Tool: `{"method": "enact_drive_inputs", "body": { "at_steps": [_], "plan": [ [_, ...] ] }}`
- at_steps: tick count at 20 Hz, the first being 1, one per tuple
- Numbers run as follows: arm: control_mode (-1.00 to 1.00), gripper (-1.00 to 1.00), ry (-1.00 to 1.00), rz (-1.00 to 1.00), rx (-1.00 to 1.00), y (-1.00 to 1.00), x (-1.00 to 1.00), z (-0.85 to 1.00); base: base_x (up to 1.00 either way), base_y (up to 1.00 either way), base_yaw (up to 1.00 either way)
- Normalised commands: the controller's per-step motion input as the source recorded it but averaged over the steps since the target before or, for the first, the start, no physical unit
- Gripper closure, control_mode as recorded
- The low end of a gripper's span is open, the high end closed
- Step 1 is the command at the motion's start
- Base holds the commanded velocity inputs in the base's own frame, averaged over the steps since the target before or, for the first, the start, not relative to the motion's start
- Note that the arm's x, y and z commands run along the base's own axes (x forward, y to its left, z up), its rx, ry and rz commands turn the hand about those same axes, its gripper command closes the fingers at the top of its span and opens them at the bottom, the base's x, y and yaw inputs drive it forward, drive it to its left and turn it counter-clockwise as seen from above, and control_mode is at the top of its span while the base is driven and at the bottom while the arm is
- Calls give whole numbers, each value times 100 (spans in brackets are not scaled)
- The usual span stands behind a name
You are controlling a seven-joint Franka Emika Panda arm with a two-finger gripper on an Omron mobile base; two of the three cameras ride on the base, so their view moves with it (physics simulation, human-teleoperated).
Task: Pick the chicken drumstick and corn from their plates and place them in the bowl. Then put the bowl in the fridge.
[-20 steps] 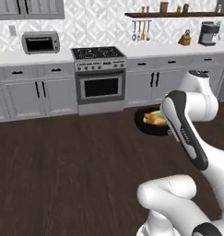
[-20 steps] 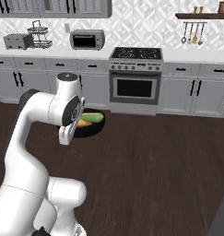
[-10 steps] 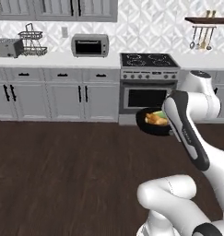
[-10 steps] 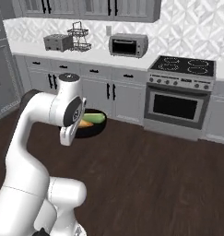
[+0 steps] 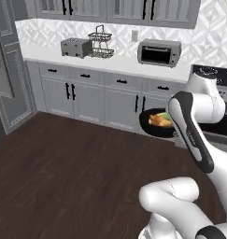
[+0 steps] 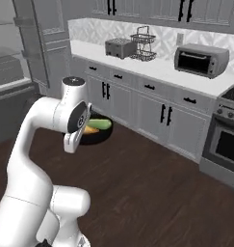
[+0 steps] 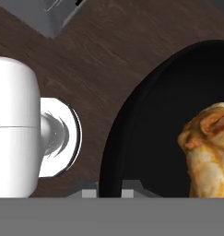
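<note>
At the hand (image 7: 109,192), jaws are pinched on the rim of the bowl (image 5: 154,126), carried above the floor with chicken drumstick (image 5: 160,121) and corn (image 6: 99,123) inside. Judged rigid, glossy, tip-prone; keep level. Farther left, the fridge (image 6: 22,53) stands open.

Glossy white arm (image 5: 194,116) at the right of the left base view: fat rounded links, a black band curving along the forearm. From the right base view, a dark grey joint disc (image 6: 82,117) at centre left.
</note>
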Motion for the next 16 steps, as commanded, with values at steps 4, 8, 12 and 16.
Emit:
{"method": "enact_drive_inputs", "body": {
  "at_steps": [4, 8, 12, 16],
  "plan": [
    [100, 100, 0, 0, 0, 0, 0, 0, 100, -1, 71],
    [100, 100, 0, 0, 0, 0, 0, 0, 100, -1, 72],
    [100, 100, 0, 0, 0, 0, 0, 0, 100, -3, 71],
    [100, 100, 0, 0, 0, 0, 0, 0, 100, -8, 67]
  ]
}}
